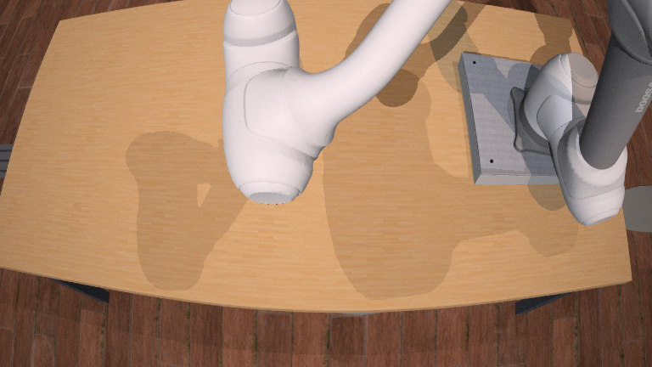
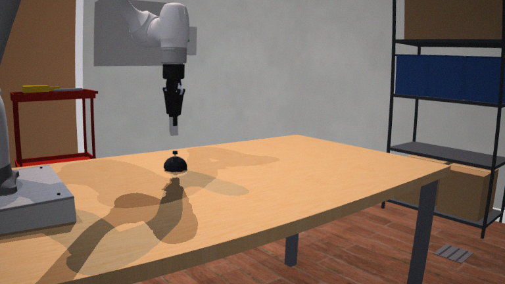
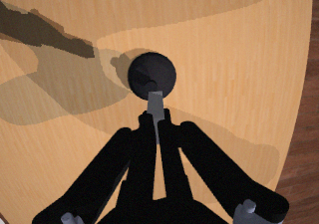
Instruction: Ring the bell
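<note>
Wood-grain table (image 1: 269,256) (image 2: 298,176) (image 3: 239,75) carries the black call bell (image 2: 175,164) (image 3: 152,76); the Robotiq gripper (image 2: 173,132) (image 3: 157,102), fingers pressed together, hangs above it. Behind stand a red cart (image 2: 54,96) and black shelving unit (image 2: 391,79).

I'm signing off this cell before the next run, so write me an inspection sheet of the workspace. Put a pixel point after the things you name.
Surface: wooden table (image 1: 269,256) (image 2: 316,176) (image 3: 239,50), shadows across it.
Job's things: black bell (image 2: 175,164) (image 3: 161,72) upright, button (image 2: 175,152) raised.
Clutter: nothing seen on the table; yellow item (image 2: 35,88) on the red cart (image 2: 55,95).
Gripper (image 2: 173,134) (image 3: 157,102): shut, empty, above the bell, not touching.
Cables: nothing seen.
Surroundings: shelf rack (image 2: 391,79) with boxes, door (image 2: 44,43), wooden floor (image 1: 192,339) (image 2: 354,243) (image 3: 304,149).
</note>
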`<state>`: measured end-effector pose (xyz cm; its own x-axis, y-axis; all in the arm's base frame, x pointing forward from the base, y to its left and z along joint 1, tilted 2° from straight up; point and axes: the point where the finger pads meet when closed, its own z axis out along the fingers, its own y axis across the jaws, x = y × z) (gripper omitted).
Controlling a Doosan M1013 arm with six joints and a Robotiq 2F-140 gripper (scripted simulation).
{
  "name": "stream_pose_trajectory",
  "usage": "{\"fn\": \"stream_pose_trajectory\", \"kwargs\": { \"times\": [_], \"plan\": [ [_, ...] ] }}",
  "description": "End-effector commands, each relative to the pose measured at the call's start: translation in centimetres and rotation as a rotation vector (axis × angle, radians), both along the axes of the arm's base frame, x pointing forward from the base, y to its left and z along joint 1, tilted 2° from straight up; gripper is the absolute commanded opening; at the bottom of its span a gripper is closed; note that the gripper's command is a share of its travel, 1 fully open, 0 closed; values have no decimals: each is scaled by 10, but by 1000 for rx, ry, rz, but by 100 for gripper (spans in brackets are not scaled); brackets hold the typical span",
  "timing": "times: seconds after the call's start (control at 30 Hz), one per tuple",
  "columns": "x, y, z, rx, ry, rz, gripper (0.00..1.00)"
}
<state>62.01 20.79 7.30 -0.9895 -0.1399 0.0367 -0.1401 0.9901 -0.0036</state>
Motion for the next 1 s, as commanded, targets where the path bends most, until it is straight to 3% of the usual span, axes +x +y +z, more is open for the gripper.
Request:
{"fn": "stream_pose_trajectory", "kwargs": {
  "times": [0.0,0.97],
  "plan": [
    [0,0,5,0,0,0,0],
    [0,0,9,0,0,0,0]
  ]
}}
